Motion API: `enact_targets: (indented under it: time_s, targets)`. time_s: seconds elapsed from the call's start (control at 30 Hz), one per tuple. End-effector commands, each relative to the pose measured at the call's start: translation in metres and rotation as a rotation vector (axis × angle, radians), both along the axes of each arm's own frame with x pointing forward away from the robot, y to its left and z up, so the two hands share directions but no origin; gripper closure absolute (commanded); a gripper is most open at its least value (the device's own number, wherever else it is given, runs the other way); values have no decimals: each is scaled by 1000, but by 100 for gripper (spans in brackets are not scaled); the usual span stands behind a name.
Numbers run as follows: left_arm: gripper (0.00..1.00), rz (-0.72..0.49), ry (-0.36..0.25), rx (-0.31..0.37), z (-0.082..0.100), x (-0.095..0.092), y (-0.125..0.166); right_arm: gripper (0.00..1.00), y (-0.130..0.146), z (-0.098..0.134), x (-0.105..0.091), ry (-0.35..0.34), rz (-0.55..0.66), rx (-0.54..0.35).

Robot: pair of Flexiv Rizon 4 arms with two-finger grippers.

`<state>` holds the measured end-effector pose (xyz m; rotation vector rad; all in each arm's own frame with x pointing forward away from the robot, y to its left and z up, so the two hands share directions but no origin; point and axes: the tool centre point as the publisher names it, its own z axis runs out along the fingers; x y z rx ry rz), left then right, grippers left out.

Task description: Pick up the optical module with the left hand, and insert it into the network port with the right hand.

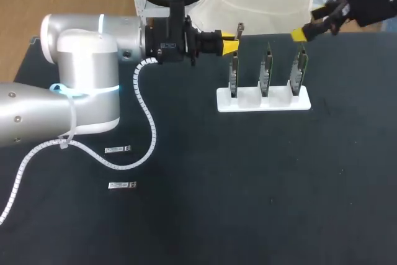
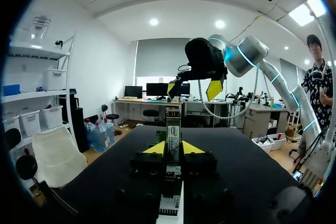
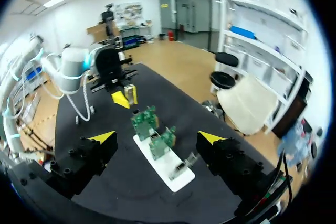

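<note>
Your left gripper (image 2: 173, 149) is closed on the optical module (image 2: 172, 129), held off the table (image 1: 248, 184) just beside the nearest of 3 boards (image 1: 266, 69) in the white stand (image 1: 254, 105). Its end projects past the jaws, evidently for handover. Your right gripper (image 3: 157, 139) hangs wide open, empty, above the stand.

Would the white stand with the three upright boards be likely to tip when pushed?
Probably it slides before tipping: the white stand is low, wide and looks unfastened on the table. The boards stand tall and thin, so a high push might rock them.
</note>
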<state>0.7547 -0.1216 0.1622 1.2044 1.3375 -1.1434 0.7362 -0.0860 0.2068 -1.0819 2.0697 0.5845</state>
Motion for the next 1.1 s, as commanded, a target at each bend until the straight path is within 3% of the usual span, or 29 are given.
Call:
enact_targets:
  time_s: [0.03, 0.17, 0.53, 0.83, 1.1]
  targets:
    - [100, 8, -3, -2, 0, -2, 0, 0, 15, -6, 7, 205, 677, 148]
    - [100, 8, -3, -2, 0, -2, 0, 0, 28, -6, 5, 209, 775, 143]
    - [100, 8, -3, -2, 0, -2, 0, 0, 58, -4, 14, 220, 900, 144]
    - [100, 8, -3, -2, 0, -2, 0, 0, 76, -11, 15, 223, 915, 155]
    - [100, 8, -3, -2, 0, -2, 0, 0, 83, -13, 15, 177, 839, 173]
